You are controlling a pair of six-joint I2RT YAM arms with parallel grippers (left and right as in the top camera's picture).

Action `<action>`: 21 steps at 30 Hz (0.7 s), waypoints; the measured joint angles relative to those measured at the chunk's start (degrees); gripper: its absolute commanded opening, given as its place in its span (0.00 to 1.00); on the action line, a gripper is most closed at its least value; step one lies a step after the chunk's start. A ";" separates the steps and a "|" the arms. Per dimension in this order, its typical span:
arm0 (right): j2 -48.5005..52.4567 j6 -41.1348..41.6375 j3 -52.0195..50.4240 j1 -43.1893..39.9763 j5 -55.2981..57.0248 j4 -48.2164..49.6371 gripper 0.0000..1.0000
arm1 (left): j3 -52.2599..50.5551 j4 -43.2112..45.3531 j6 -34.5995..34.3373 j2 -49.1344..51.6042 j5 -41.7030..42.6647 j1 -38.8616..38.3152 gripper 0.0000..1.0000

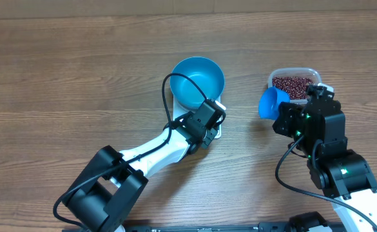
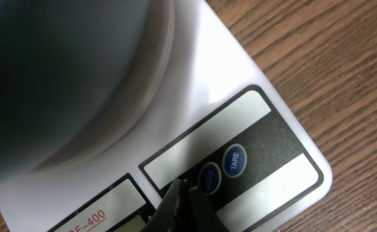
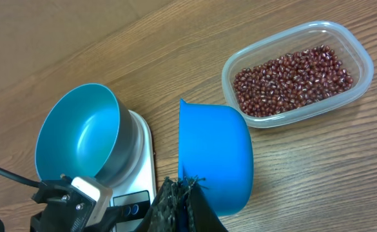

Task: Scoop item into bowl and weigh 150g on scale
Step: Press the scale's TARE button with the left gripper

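Worktop (image 1: 59, 77): brown wood-grain surface carrying every item, seen from overhead and from both wrists.
Scale (image 2: 240, 84): flat white rectangle near the middle of the worktop, its label strip toward the robot; a pale display window and two round blue buttons lie on that strip.
Bowl (image 1: 198, 80): deep, round, bright blue, upright on the scale's platform and covering most of it; its inside shows plain blue.
Beans (image 3: 291, 71): small dark red-brown grains in a loose layer on the floor of the tub.
Tub (image 3: 363, 61): clear, rounded-rectangular, on the worktop to the right of the scale and apart from it.
Scoop (image 3: 217, 158): small, blue, held above the worktop between scale and tub, just beside the tub's near-left corner. It is tipped on its side with the mouth toward the scale, and its contents cannot be seen.
Left jaws: closed with nothing between them. The dark fingertips (image 2: 178, 209) point down at the label strip, at the blue button (image 2: 209, 178) beside the one marked TARE; whether they press it cannot be told.
Right jaws: closed on the scoop at its rear edge; the handle itself is hidden behind the fingers (image 3: 175, 209).
Left arm (image 1: 156, 151): reaches from the lower left to the scale's front edge.
Cable (image 1: 170, 90): black loop from the left wrist, crossing the bowl's left rim in the overhead view.
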 measured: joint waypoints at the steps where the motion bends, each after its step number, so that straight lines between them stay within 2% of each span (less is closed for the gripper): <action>1: 0.02 0.00 0.00 0.00 0.00 0.02 0.04 | -0.04 0.02 0.00 0.00 0.02 0.00 0.04; 21: 0.02 -0.02 0.00 0.00 -0.07 0.02 0.04 | -0.11 1.99 0.00 0.90 -0.04 0.00 0.04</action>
